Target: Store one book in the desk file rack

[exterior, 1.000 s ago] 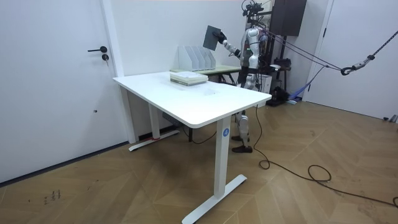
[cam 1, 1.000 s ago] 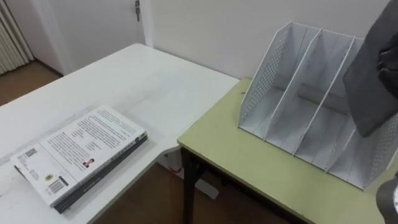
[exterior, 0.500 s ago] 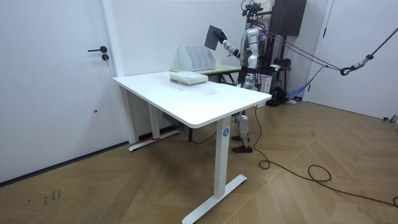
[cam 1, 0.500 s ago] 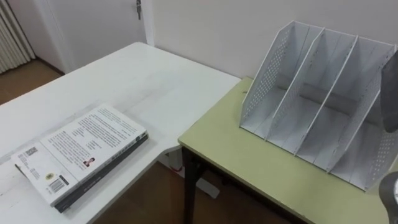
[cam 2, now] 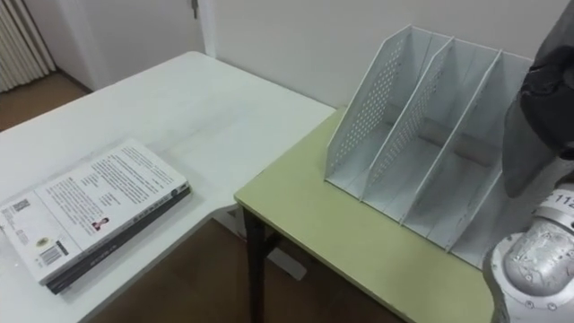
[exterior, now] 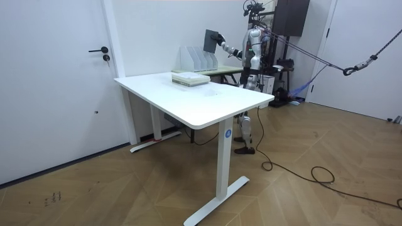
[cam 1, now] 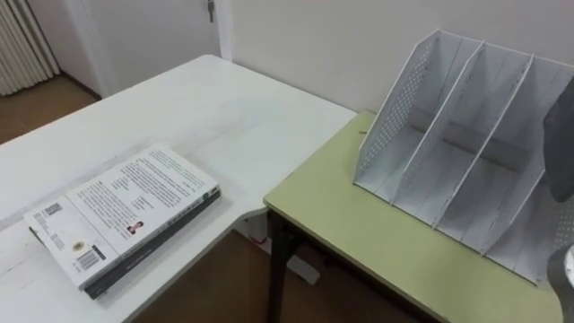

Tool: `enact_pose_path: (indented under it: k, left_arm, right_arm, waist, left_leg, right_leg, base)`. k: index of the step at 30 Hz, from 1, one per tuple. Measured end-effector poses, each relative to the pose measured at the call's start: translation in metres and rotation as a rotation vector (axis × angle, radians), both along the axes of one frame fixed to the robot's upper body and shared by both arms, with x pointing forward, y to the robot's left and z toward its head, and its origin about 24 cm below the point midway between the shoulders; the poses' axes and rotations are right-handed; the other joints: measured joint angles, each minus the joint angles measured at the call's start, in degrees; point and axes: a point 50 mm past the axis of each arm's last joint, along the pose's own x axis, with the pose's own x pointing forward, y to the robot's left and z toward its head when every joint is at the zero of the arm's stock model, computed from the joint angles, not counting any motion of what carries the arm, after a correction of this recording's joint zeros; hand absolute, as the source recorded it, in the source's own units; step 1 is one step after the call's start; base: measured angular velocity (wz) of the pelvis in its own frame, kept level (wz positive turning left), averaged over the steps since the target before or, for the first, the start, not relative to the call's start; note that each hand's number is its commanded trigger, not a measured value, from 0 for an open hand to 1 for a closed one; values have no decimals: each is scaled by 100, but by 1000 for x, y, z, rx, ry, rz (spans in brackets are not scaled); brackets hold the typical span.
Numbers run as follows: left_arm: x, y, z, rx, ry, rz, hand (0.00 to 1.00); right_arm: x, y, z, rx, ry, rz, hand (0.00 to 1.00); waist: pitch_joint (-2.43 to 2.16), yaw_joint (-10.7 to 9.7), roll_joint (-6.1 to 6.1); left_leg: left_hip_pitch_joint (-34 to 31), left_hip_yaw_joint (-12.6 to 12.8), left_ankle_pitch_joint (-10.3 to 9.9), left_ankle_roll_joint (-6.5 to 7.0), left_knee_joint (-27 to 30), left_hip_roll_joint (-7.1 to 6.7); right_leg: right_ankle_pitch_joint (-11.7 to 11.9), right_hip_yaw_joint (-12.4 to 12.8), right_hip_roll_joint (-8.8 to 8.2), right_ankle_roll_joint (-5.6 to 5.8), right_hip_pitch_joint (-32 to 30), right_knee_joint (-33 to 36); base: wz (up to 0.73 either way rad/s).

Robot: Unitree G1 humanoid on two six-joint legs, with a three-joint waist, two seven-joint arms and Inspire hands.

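Robot stands behind the green bench [cam 1: 359, 224], at its far side in the room view, right arm stretched toward the file rack [cam 1: 395, 117].

Right hand [cam 2: 560, 188]: clamped on the dark book [cam 2: 538, 99]. Grip sits high on the book, at its near edge, and is mostly hidden by the cover in the eye views.

Dark book: held upright in the air at the rack's right end, in front of the rightmost slot that shows. In the room view its lower edge overlaps the rack's top at the room view's right end. Cannot tell whether book and rack touch. Not yet down in a slot.

File rack: white, perforated side wall, 4 slots showing, open side toward the robot. It stands on the green bench near the wall.

White bench [cam 1: 206, 117]: butts against the green bench at the robot's left. A stack of books [cam 1: 126, 215] lies flat on it, a pale printed cover on top and a darker volume under it, well apart from the rack.
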Motion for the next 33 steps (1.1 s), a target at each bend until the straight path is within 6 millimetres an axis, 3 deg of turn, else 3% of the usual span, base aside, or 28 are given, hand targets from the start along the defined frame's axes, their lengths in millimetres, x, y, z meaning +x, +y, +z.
enact_pose_path:
  k: [16, 29, 33]
  left_arm:
    - [2, 3, 0, 4, 24, 4, 0]
    - [3, 6, 0, -3, 45, 14, 0]
    - [3, 6, 0, -5, 49, 15, 0]
  right_arm:
    - [12, 0, 5, 37, 10, 4, 100]
    - [28, -33, -13, 115, 151, -132, 100]
    - [35, -41, -22, 165, 211, -133, 100]
  waist:
    - [8, 31, -35]
    - [-9, 25, -116]
    - [4, 23, -142]
  left_leg:
    - [-1, -100, 0, 1, 63, -13]
    - [-29, -259, 6, 7, 102, -47]
    - [-25, -265, 6, 7, 97, -48]
  right_leg:
    - [-2, -131, -28, 1, 72, -16]
    - [-3, -262, -52, 7, 164, -82]
    - [-3, -258, -53, 7, 166, -81]
  base:
    - [3]
    - [7]
    - [0]
